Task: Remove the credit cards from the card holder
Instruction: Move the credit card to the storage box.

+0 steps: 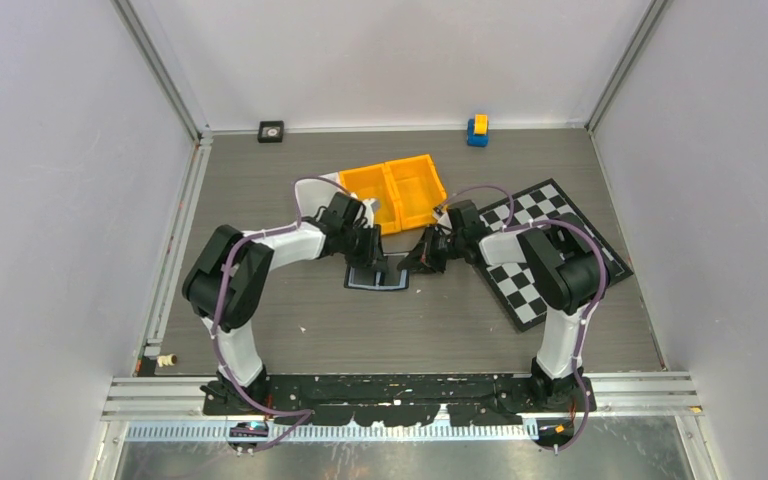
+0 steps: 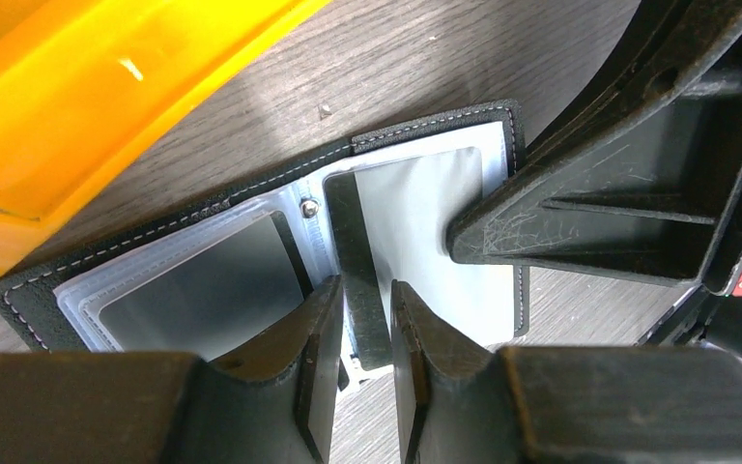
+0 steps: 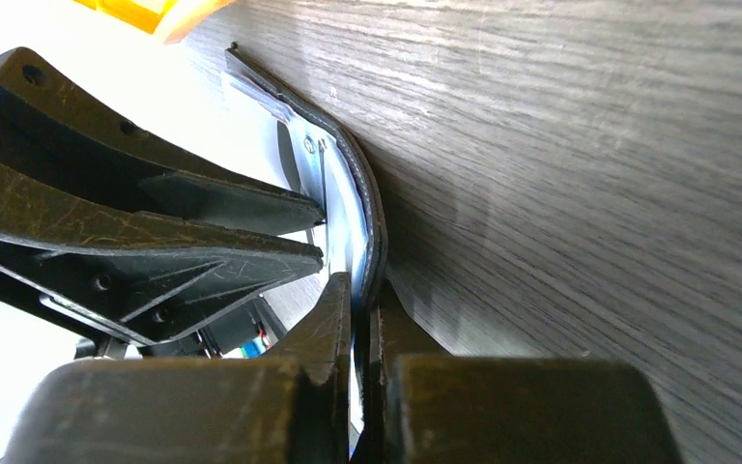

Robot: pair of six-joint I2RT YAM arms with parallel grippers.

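Note:
The card holder [image 1: 375, 273] lies open on the table, black outside with pale inner panels [image 2: 425, 242]. My right gripper [image 3: 359, 290] is shut on its edge, clamping the black cover and a pale panel; its finger also shows as a large black wedge [image 2: 589, 213] in the left wrist view. My left gripper [image 2: 367, 314] is over the holder's middle, its jaws a narrow gap apart. In that gap lies a dark strip [image 2: 356, 261], seemingly a credit card's stripe, inside a clear sleeve. Other cards are hidden in the sleeves.
Two joined orange bins [image 1: 395, 192] stand just behind the holder, and their rim [image 2: 106, 87] is close to my left gripper. A checkerboard [image 1: 545, 250] lies at the right. A small black block [image 1: 271, 131] and a blue-yellow toy [image 1: 477, 129] sit by the back wall.

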